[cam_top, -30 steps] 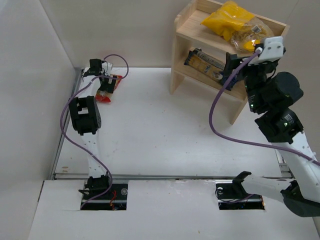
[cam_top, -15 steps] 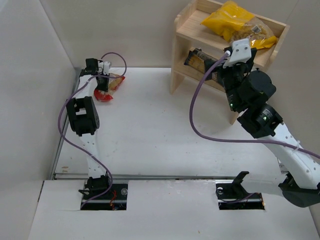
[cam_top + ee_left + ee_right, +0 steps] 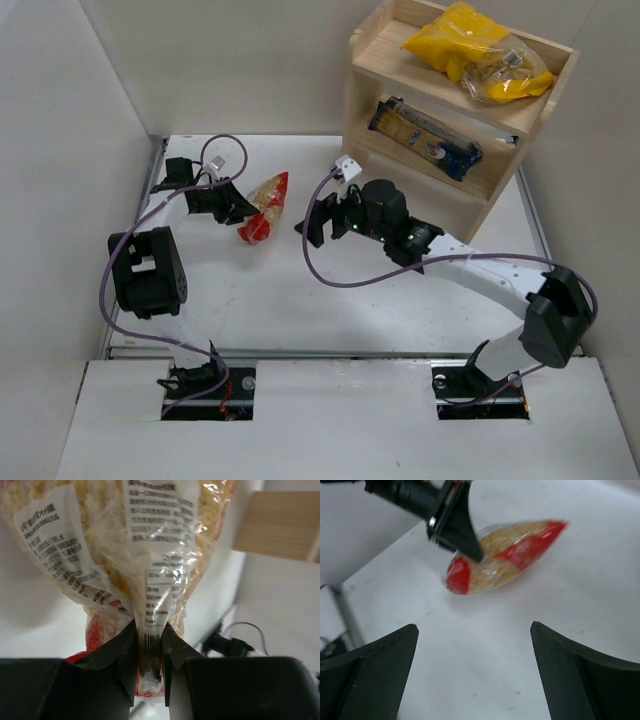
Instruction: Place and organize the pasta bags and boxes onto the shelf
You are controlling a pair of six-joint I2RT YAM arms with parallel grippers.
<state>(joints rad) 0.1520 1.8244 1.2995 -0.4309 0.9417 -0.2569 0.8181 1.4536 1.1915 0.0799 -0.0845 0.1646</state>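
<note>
My left gripper (image 3: 240, 209) (image 3: 149, 636) is shut on the seam of the red-edged clear bag (image 3: 266, 204) (image 3: 150, 540) of tan pasta, left of the table's middle. My right gripper (image 3: 313, 224) (image 3: 474, 626) stands open just right of that bag (image 3: 505, 555), well above the table, with nothing between its fingers. The wooden shelf (image 3: 355, 110) stands at the back right. A yellow bag (image 3: 452, 36) and a second crinkly bag (image 3: 505, 76) lie on its top tier. The long pasta boxes (image 3: 425, 135) lie on the lower tier.
A white wall (image 3: 70, 150) runs close along the left of the table. The right arm (image 3: 470, 268) stretches across the table in front of the shelf, its purple cable (image 3: 325, 275) looping over the surface. A corner of the shelf (image 3: 280, 525) shows in the left wrist view.
My left gripper shut on the red-edged bag at the back left and carried it rightward. My right arm swung down from the shelf to the table's middle, its gripper staying open.
</note>
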